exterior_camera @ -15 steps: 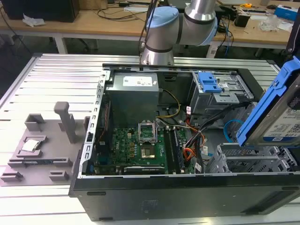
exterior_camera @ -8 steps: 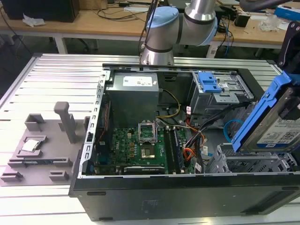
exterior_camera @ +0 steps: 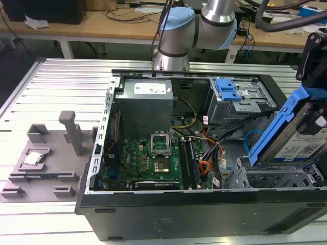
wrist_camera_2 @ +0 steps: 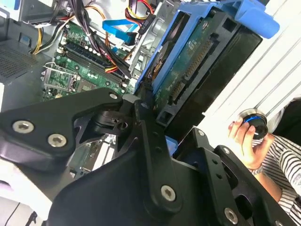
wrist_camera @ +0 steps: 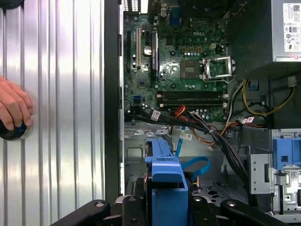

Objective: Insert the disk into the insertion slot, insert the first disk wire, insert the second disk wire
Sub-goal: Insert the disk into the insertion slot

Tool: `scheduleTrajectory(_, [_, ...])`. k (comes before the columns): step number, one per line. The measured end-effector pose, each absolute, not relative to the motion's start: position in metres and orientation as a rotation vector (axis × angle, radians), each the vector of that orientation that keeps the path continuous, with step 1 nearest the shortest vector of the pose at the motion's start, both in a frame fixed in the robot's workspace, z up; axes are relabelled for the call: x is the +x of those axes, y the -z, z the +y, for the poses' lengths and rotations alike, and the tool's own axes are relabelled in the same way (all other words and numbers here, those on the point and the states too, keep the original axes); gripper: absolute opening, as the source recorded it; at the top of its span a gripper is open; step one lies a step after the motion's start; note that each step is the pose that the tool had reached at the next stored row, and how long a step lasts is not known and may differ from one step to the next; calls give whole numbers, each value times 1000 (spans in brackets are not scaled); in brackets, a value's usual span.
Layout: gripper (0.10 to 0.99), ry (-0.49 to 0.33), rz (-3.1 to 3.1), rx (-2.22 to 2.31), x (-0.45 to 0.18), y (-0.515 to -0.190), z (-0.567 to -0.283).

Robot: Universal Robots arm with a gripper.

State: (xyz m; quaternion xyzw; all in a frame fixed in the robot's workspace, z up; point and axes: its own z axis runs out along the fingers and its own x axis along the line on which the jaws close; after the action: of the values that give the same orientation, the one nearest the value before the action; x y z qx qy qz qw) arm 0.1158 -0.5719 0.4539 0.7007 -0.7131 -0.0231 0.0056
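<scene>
To the exterior view's left of the motherboard (exterior_camera: 153,158), a grey fixture (exterior_camera: 46,158) lies on the ribbed desk (exterior_camera: 61,81). Right of the motherboard sits the insertion slot (exterior_camera: 271,178), a low perforated silver cage. Above it, further right of the motherboard, the pincer (wrist_camera: 162,209) clamps the disk (exterior_camera: 291,138). The disk's long axis tilts steeply, with its lower end pointing down toward the motherboard's side.

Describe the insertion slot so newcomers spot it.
Find the open computer case, then its end at the exterior view's right. The insertion slot is the low silver perforated cage beneath the tilted disk, not the taller grey cage with the blue latch.
</scene>
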Motion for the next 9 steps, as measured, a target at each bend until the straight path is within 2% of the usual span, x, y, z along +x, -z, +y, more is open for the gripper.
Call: scheduleTrajectory(9, [361,68,-2231,2191,117,-441,-564])
